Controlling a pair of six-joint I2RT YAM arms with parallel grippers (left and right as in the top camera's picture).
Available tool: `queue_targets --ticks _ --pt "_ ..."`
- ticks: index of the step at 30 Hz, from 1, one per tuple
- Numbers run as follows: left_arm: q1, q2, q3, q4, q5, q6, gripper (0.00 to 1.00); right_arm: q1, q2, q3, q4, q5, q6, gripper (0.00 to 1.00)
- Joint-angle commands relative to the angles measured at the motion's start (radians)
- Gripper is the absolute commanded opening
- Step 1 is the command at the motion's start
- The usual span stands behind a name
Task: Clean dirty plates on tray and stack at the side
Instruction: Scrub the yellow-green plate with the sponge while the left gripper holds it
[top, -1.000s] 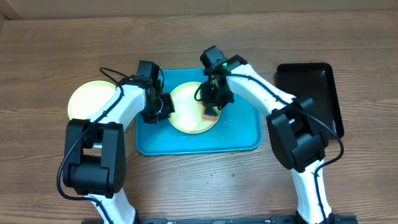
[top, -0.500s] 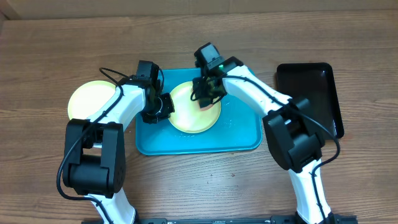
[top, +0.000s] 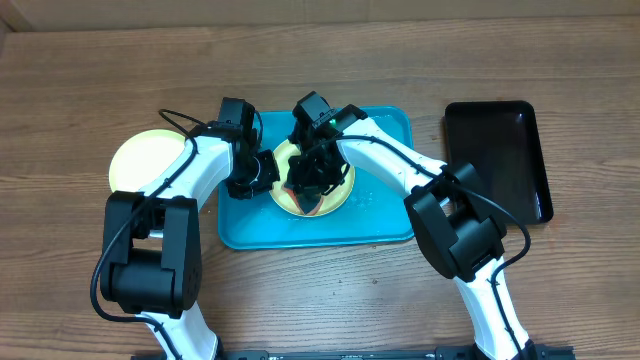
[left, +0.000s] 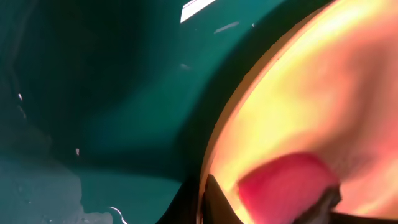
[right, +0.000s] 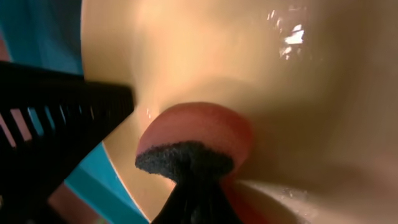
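Note:
A pale yellow-green plate lies on the turquoise tray. My left gripper is shut on the plate's left rim; the left wrist view shows its fingers pinching the rim of the plate. My right gripper is shut on a red-orange sponge with a dark scouring side and presses it on the plate's left part. The right wrist view shows the sponge on the wet plate. A second yellow-green plate sits on the table at the left. The light blue plate is out of view.
A narrow black tray lies on the table at the right. The turquoise tray has water drops on its floor. The left gripper's black body is close beside the sponge.
My right gripper has swept the sponge across the plate from its right side to its left part, close to the left gripper. The left arm has not moved.

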Motion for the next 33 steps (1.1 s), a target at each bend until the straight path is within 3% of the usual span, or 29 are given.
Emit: queue_targets --ticks 1,19,33 --pt "0.000 0.007 -0.010 0.002 -0.003 0.000 0.04 0.001 0.022 0.007 -0.023 -0.006 -0.010 0.04" --pt "0.000 0.007 -0.010 -0.006 -0.003 0.000 0.04 -0.123 0.022 0.087 -0.034 0.566 0.140 0.04" --pt "0.000 0.007 -0.010 -0.006 -0.003 0.001 0.04 0.011 0.023 0.085 0.087 0.410 0.133 0.04"
